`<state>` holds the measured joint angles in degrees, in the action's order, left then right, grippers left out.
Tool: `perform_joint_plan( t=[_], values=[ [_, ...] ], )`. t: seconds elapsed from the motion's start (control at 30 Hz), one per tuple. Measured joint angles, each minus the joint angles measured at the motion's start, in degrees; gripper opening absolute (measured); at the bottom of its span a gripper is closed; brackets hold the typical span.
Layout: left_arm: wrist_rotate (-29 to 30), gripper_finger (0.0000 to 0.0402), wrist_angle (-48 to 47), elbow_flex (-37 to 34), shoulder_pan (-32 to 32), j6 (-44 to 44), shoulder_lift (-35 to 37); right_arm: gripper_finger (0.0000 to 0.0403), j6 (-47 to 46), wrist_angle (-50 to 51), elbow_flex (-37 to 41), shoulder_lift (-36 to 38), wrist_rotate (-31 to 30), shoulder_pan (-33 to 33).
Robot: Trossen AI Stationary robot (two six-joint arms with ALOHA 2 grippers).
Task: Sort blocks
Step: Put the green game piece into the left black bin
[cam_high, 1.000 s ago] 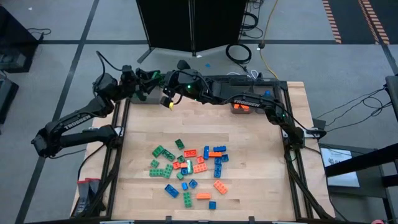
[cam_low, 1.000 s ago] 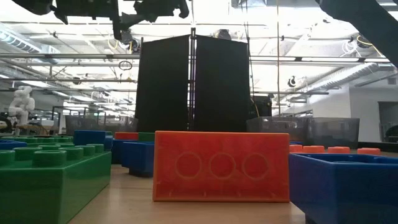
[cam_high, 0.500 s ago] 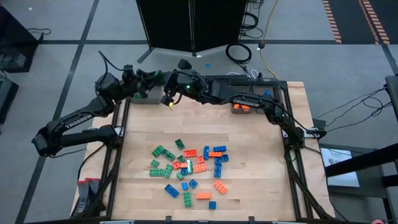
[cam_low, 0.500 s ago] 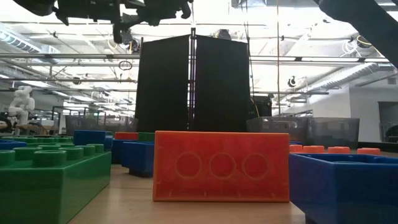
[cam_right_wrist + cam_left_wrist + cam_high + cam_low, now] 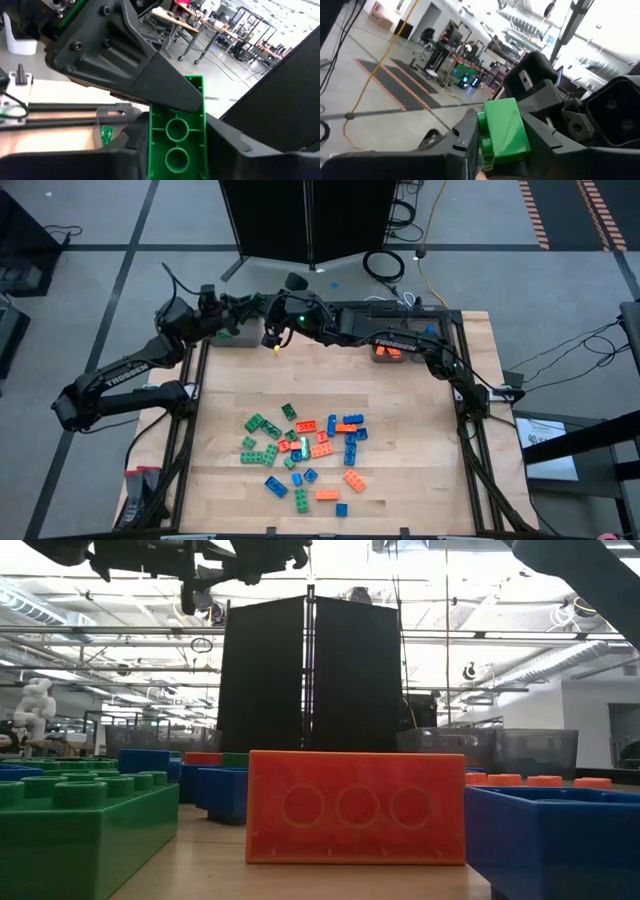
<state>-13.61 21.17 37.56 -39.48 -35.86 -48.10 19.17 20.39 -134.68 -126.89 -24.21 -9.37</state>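
Blocks (image 5: 305, 455) in green, orange and blue lie scattered in a loose cluster on the near half of the wooden table (image 5: 420, 420), well apart from the action! From table height, an orange block (image 5: 355, 808) stands front and centre, with a green one (image 5: 80, 830) on one side and a blue one (image 5: 560, 840) on the other.

Both dark arms reach to the far left corner and meet in the air above a grey bin (image 5: 238, 337). A second bin (image 5: 392, 350), holding orange pieces, sits at the far edge under the right arm.

Now the close-up: the left gripper (image 5: 502, 122) is pinching a green block (image 5: 504, 132), a finger tight against each side. The right gripper (image 5: 175, 135) has the same green block (image 5: 176, 131) between its own fingers, which sit against the block's sides. One brick, two grippers on it, held high over the corner!
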Motion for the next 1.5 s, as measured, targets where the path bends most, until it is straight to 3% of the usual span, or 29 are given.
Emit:
perform_joint_plan(
  t=[0.17, 0.3, 0.53, 0.7, 1.13, 1.3, 1.5],
  values=[
    [2.53, 0.0102, -1.52, 0.02, -0.11, 1.54, 0.10, 0.0313, -0.82, 2.62, -0.01, 0.06, -7.92, 0.09],
    [8.11, 0.0102, -4.35, 0.02, -1.06, 5.57, 0.17, 0.0367, -2.32, 8.05, -0.01, 0.18, -14.14, 0.05],
    [26.43, 0.0103, -19.73, 0.04, -4.27, 15.10, -1.38, 0.0346, -6.54, 20.46, -0.01, 1.50, -14.69, 0.25],
    [32.26, 0.0103, -23.81, -1.63, -7.09, 18.14, -6.01, 0.0326, -7.16, 23.46, -0.01, 2.64, -14.64, 0.93],
    [31.90, 0.0104, -23.00, -5.07, -11.00, 19.33, -18.90, 0.0322, -9.61, 32.01, -0.03, 4.17, -13.41, 1.92],
    [25.20, 0.0117, -22.55, -5.09, -11.02, 24.37, -19.26, 0.0322, -14.45, 37.06, -0.03, 4.50, -3.94, 1.93],
    [24.51, 0.0178, -23.82, -5.09, -11.04, 28.78, -19.21, 0.0322, -18.11, 42.54, -0.03, 4.60, 10.76, 2.74]
  ],
)
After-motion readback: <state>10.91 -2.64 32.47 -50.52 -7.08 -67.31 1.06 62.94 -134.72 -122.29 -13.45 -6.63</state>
